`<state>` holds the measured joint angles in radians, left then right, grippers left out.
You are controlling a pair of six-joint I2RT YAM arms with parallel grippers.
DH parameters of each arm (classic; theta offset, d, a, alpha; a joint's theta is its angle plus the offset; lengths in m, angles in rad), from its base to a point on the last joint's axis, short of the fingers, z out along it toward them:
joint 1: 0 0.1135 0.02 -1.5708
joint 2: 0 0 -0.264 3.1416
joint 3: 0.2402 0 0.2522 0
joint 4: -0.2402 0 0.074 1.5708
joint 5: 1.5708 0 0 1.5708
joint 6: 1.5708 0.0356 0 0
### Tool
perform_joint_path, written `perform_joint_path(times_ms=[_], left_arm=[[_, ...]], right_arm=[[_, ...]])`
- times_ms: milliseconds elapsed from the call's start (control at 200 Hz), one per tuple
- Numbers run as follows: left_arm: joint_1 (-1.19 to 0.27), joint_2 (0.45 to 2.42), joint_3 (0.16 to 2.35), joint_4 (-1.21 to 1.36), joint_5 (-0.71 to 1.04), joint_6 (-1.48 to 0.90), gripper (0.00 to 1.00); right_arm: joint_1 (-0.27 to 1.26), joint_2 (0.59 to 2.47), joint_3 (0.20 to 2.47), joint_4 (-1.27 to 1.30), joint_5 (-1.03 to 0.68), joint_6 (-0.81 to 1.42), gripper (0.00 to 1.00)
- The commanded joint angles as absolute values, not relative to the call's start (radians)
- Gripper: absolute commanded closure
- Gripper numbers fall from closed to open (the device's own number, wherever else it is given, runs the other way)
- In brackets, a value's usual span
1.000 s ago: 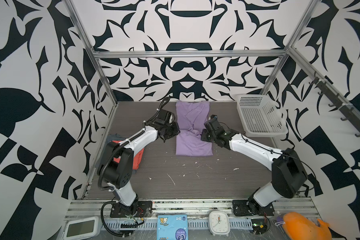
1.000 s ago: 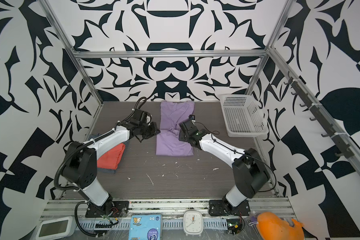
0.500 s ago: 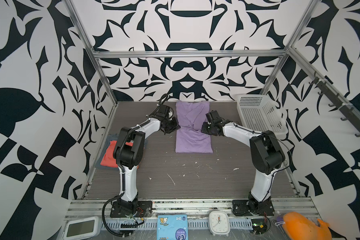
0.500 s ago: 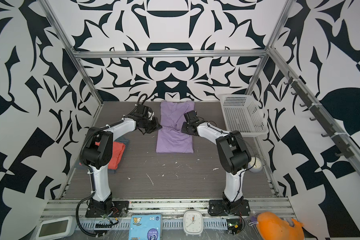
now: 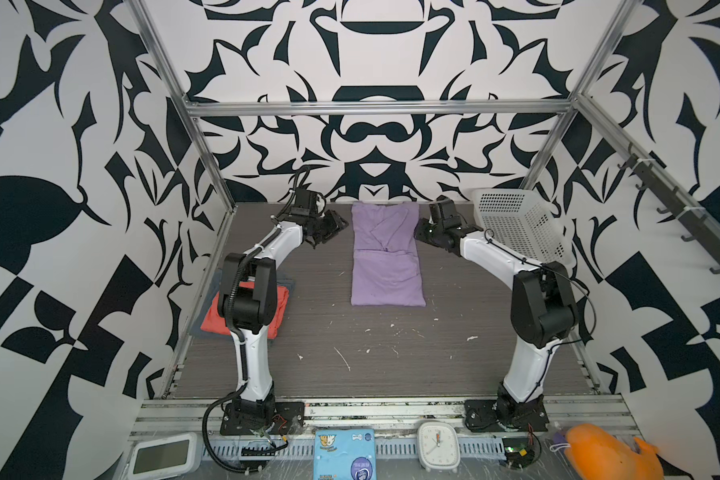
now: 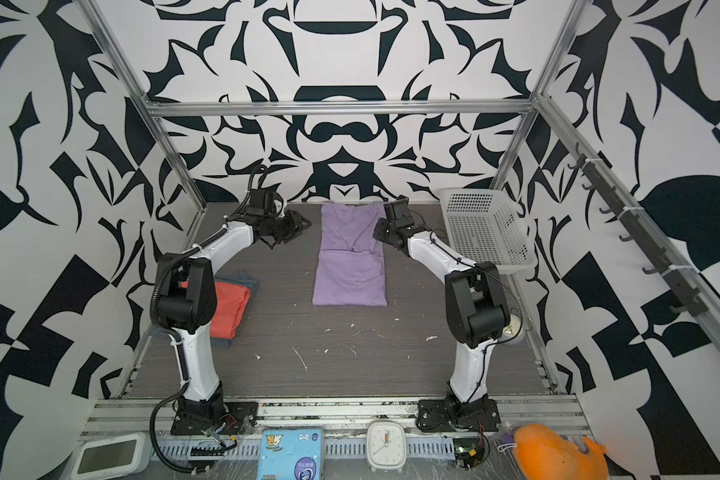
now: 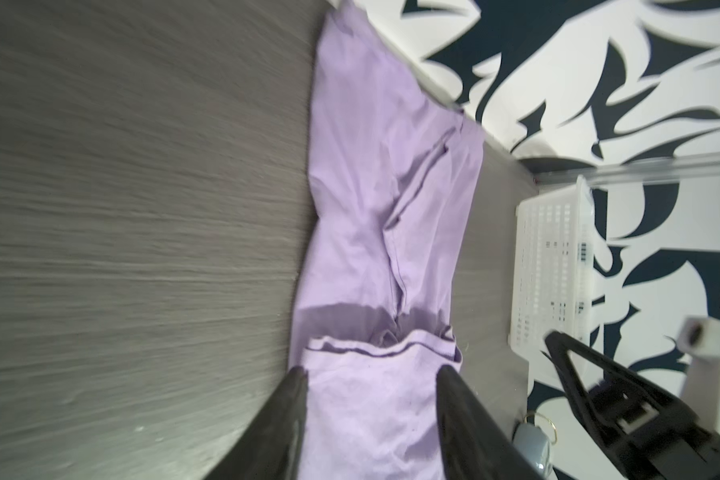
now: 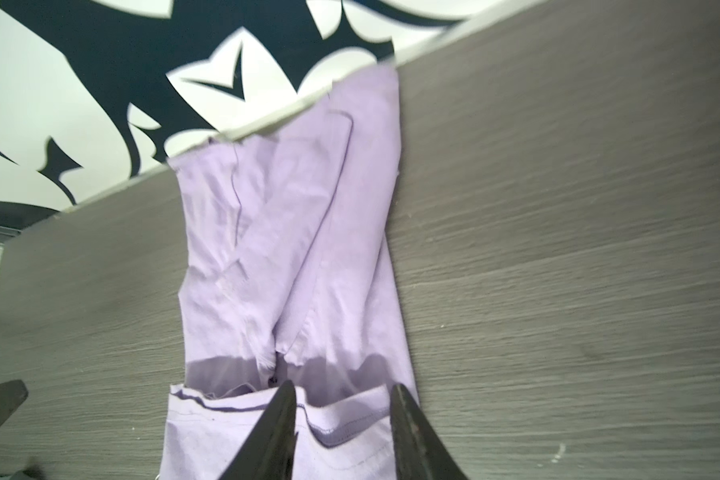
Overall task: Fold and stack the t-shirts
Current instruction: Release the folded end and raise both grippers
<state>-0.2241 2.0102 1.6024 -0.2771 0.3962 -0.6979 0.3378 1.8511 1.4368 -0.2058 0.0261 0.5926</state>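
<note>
Lavender t-shirt (image 5: 387,257): hem folded to mid-body | your left gripper (image 5: 336,226), right gripper (image 5: 420,237): flanking it, jaws parted, empty, clear for next fold

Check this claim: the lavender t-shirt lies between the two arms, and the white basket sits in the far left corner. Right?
No: the lavender t-shirt lies between the two arms, but the white basket sits in the far right corner; both top views show it.

The lavender t-shirt (image 5: 387,266) was soft, matt, creased cloth on a table (image 5: 391,365) of matt grey wood grain, possibly laminate. At two o'clock, the basket (image 5: 520,232) was white perforated plastic. The fingers (image 7: 275,428) looked matte black.
</note>
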Motion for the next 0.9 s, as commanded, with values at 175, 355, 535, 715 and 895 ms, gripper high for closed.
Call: perform_joint_path(times_ms=[175,355,535,715,895], left_arm=[[-0.219,1.795,1.368,-0.328,0.408,-0.641,0.32],[-0.224,1.623,1.116,-0.367,0.481,-0.608,0.24],[-0.303,1.488,0.912,-0.334,0.495,-0.703,0.19],[-0.401,1.439,0.791,-0.253,0.435,-0.820,0.16],[-0.424,1.450,0.722,-0.178,0.388,-0.901,0.16]], right_arm=[[0.346,1.657,1.194,-0.248,-0.071,0.603,0.36],[0.360,1.455,0.936,-0.214,-0.140,0.711,0.36],[0.401,1.308,0.771,-0.232,-0.141,0.813,0.22],[0.456,1.249,0.629,-0.141,-0.144,0.932,0.21],[0.475,1.266,0.547,-0.036,-0.141,0.979,0.23]])
